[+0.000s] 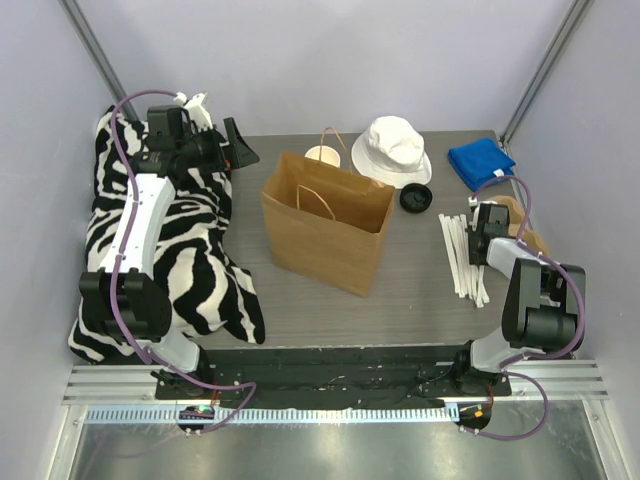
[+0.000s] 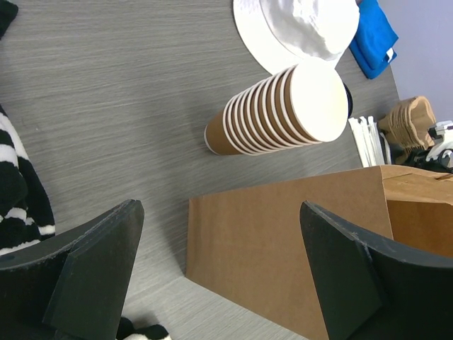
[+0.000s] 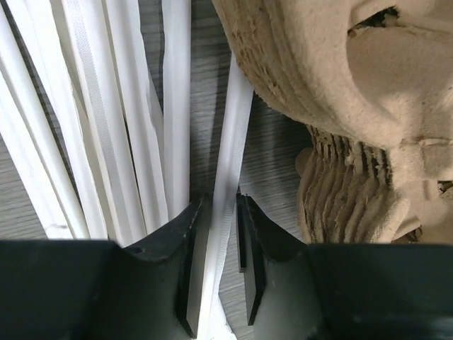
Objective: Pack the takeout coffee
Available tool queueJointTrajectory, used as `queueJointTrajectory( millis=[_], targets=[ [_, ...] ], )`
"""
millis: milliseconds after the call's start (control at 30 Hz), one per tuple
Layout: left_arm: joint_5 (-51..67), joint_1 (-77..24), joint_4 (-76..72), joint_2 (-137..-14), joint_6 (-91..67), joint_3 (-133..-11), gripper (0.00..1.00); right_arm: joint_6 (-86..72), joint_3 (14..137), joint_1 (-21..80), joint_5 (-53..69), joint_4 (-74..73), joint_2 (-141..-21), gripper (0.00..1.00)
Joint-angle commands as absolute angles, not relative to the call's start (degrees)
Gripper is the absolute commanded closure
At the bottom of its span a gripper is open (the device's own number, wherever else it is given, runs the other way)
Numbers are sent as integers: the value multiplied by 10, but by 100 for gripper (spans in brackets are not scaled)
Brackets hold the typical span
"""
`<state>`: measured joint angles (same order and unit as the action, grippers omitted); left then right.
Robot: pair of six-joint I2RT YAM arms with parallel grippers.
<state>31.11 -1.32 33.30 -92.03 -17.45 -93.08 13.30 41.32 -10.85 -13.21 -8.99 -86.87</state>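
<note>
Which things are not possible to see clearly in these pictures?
- Paper bag inside: top view, its walls hide the bottom.
- Black lid: whether a cup stands under it; left wrist view, cup stack mostly covers it.
- Pulp carriers: count; right wrist view, cut by the edges.
- Right claw: right wrist view, contact with the wrapped straw unclear.

Black lid (image 2: pixel 347 103) mostly hidden behind cup stack (image 2: pixel 276 110).
</note>
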Motion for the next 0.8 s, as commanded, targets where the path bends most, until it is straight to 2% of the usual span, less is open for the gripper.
queueJointTrajectory(
  millis=[0,100,233,367,567,667,767],
  targets=[
    [322,-10,329,-918,-174,-956,3,136,430,-112,-125,-73,-880,72],
    [321,-10,327,-918,-174,-956,2,136,432,-112,-126,-76,-878,83],
    [319,-10,327,-916,-177,-958,2,123,445,-112,-120,-117,-850,87],
    [320,-10,325,-915,-179,-959,2,77,494,-112,-98,-188,-802,99],
    [321,-10,323,-914,-179,-960,2,26,590,-112,-17,-307,-726,99],
    [323,-10,319,-914,-182,-960,1,11,683,-112,49,-347,-704,99],
    [328,-10,308,-915,-187,-957,1,-21,831,-110,138,-333,-709,99]
  ],
)
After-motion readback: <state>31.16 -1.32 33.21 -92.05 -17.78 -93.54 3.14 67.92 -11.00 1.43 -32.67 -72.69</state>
